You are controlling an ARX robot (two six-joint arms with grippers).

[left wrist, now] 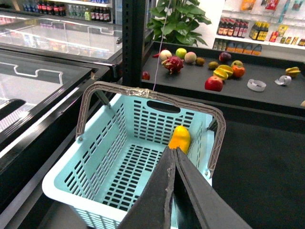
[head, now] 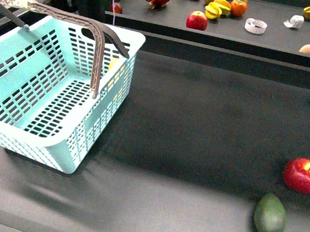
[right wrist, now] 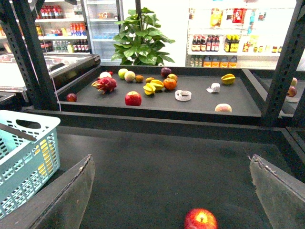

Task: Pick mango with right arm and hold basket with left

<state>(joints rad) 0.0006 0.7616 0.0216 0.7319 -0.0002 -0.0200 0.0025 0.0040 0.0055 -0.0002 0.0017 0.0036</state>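
Left wrist view gave me the basket (left wrist: 125, 157) first: pale blue slotted plastic with a brown hoop handle (left wrist: 152, 95) standing up across it. Inside it a smooth yellow-orange mango (left wrist: 180, 138) showed. On the front view only a yellow patch (head: 114, 66) glowed at the basket's right side wall. The left gripper (left wrist: 172, 164) hung over the basket's near rim, its dark fingers pressed together with nothing between them.

To the right of the basket, well apart on the dark matte table (head: 197, 131), lay a dull green egg-shaped fruit (head: 270, 215) and a glossy red apple (head: 304, 175) close together. The right gripper (right wrist: 171, 191) had its jaws spread wide and empty above the apple.
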